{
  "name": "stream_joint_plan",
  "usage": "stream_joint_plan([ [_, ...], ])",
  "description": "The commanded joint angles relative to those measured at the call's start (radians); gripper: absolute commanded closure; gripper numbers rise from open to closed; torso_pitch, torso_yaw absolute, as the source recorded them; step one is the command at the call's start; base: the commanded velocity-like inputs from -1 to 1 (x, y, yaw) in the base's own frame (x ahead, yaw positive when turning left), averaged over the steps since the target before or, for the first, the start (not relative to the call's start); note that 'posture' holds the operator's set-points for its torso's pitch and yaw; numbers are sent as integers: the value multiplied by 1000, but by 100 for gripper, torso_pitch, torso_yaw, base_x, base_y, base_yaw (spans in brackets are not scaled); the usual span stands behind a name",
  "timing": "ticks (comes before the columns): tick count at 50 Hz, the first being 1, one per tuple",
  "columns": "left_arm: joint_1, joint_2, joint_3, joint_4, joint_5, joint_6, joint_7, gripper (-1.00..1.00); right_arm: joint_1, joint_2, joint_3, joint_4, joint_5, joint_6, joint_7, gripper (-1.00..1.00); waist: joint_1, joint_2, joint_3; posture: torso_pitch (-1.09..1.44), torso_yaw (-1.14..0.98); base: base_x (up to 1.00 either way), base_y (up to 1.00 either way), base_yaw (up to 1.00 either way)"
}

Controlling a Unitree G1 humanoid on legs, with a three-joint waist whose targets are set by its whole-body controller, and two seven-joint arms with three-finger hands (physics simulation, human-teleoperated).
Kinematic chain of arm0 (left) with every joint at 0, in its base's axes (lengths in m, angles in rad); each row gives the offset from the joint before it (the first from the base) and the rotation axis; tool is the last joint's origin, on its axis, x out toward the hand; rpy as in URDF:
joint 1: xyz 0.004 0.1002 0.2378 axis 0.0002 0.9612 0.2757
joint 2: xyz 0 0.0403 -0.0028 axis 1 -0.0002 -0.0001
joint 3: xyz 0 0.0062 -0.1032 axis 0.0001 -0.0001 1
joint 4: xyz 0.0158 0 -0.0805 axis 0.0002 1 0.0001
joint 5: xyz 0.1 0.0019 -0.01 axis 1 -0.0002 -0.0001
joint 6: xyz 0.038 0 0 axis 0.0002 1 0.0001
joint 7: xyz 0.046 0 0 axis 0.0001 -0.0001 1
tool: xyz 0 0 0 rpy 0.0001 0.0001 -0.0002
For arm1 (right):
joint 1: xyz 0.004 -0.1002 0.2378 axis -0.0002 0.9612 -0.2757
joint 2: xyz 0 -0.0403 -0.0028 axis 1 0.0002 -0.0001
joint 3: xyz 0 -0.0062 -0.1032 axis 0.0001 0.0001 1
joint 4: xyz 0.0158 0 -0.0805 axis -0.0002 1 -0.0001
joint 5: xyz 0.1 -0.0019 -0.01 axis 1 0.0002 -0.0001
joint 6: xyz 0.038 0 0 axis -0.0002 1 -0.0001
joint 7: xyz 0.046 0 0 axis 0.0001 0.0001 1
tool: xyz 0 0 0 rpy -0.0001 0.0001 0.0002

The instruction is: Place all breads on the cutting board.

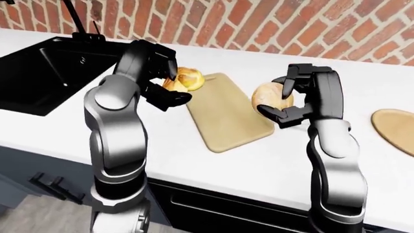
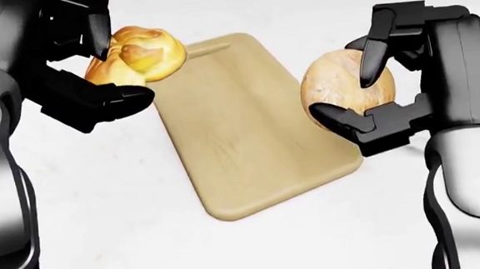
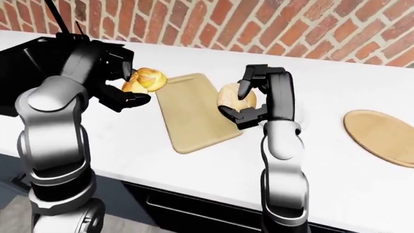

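A pale wooden cutting board (image 2: 240,134) lies bare on the white counter (image 2: 135,197) at the middle of the head view. My left hand (image 2: 106,67) is shut on a golden, glossy knotted bun (image 2: 139,53) and holds it over the board's upper-left corner. My right hand (image 2: 362,83) is shut on a round, pale crusty roll (image 2: 337,85) and holds it above the board's right edge. Both breads are off the surface.
A black sink (image 1: 45,73) with a faucet is set in the counter at the left of the left-eye view. A round wooden board (image 3: 382,136) lies at the right. A red brick wall (image 1: 258,24) runs along the top.
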Motion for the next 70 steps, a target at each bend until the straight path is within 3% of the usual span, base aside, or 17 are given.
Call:
stream_joint_plan([
  [1, -33, 7, 6, -26, 7, -24, 9, 100, -24, 1, 13, -40, -23, -27, 12, 100, 0, -2, -27, 0, 0, 0, 0, 0],
  [10, -42, 7, 5, -24, 13, -20, 4, 100, -29, 40, 54, 4, -83, -54, 57, 100, -1, -1, -25, 0, 0, 0, 0, 0],
  [22, -27, 2, 10, -24, -11, -32, 24, 100, -57, 93, 93, 174, -151, -147, 25, 100, -2, 7, -22, 0, 0, 0, 0, 0],
  [32, -25, 1, 11, -12, -27, -42, 39, 100, -125, 99, 71, 333, -141, -217, -30, 100, 1, 11, -26, 0, 0, 0, 0, 0],
  [50, -22, 2, 8, -17, -36, -40, 47, 100, -252, 76, 52, 455, -98, -209, -81, 100, 4, 10, -36, 0, 0, 0, 0, 0],
  [66, -14, 6, 14, -14, -49, -51, 53, 100, -306, 71, 60, 635, -92, -281, -138, 100, 4, 13, -48, 0, 0, 0, 0, 0],
  [70, -16, 10, 12, -24, -47, -40, 48, 100, -290, 68, 60, 633, -96, -291, -131, 66, 4, 13, -48, 0, 0, 0, 0, 0],
])
